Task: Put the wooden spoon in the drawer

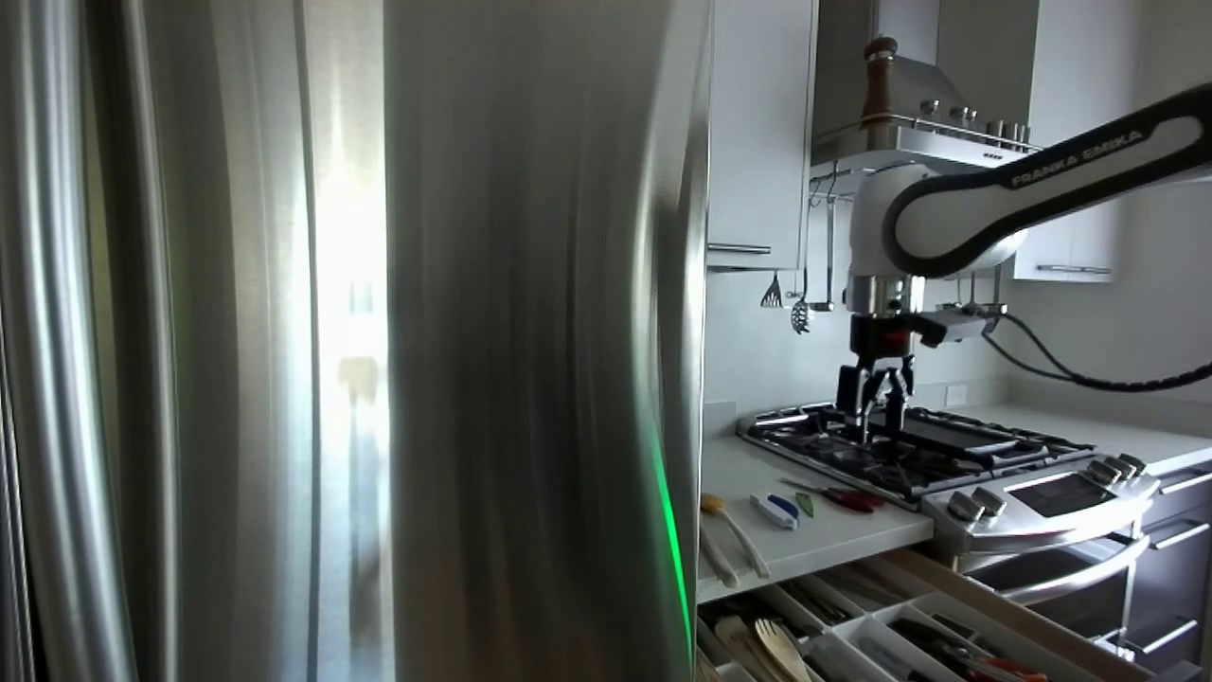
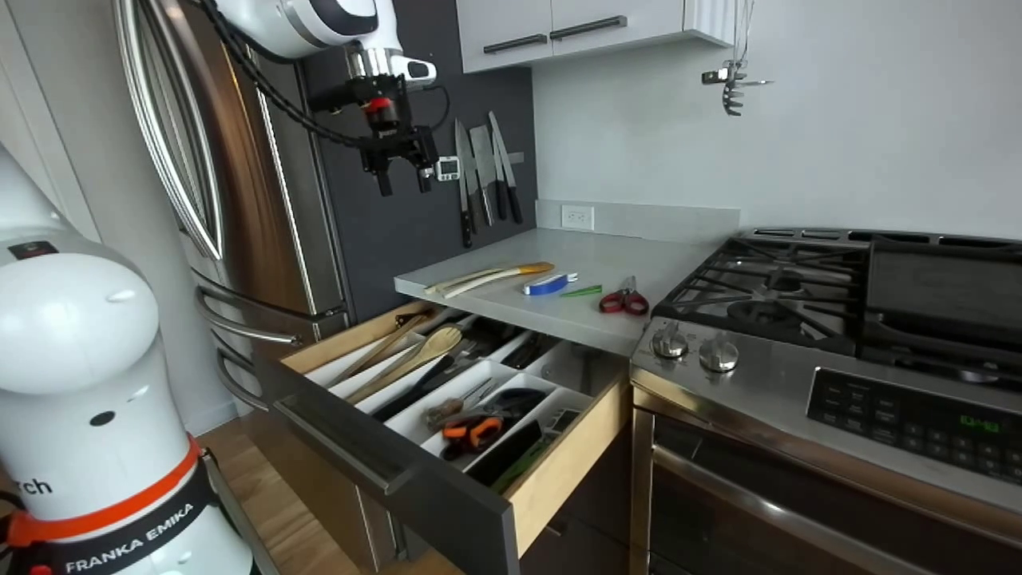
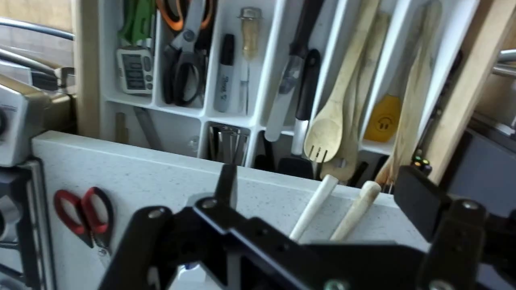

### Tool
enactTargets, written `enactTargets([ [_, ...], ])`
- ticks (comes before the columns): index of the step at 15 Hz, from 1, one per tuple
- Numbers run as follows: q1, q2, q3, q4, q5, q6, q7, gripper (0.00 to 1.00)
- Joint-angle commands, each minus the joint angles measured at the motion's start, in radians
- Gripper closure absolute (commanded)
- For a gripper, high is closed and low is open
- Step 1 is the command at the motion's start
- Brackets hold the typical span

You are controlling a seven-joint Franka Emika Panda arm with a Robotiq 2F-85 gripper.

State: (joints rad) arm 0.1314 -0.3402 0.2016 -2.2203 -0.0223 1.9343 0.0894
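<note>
The wooden spoon (image 2: 457, 281) lies on the counter, its pale handle end near the edge; its head is not clear to me. The handle also shows in the wrist view (image 3: 355, 212) and in an exterior view (image 1: 717, 559). A whiter handle (image 3: 313, 209) with an orange-yellow head (image 2: 536, 268) lies beside it. The drawer (image 2: 575, 459) stands open below the counter, and shows in the wrist view (image 3: 88, 72). My gripper (image 2: 406, 188) is open and empty, well above the counter. In the wrist view both handles appear between its fingers (image 3: 322, 189), but lie below them.
The drawer's white divider holds wooden utensils (image 3: 324, 131), scissors (image 3: 185, 52) and a timer (image 3: 135, 70). Red scissors (image 2: 624, 299), a blue-white tool (image 2: 549, 284) and a green item (image 2: 583, 291) lie on the counter. A stove (image 2: 766, 295) and fridge (image 2: 263, 200) flank it. Knives (image 2: 487, 172) hang behind.
</note>
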Motion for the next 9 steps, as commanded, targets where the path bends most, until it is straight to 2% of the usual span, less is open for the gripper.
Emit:
enactTargets([
  [1,0.006,0.21,-0.013,0.124,0.095,0.087,0.059,0.0],
  [4,0.015,0.371,-0.016,0.21,0.142,0.254,0.025,0.0],
  [6,0.019,0.477,-0.01,0.259,0.105,0.373,0.05,0.0],
  [9,0.036,0.603,-0.016,0.327,0.075,0.434,0.032,0.0],
])
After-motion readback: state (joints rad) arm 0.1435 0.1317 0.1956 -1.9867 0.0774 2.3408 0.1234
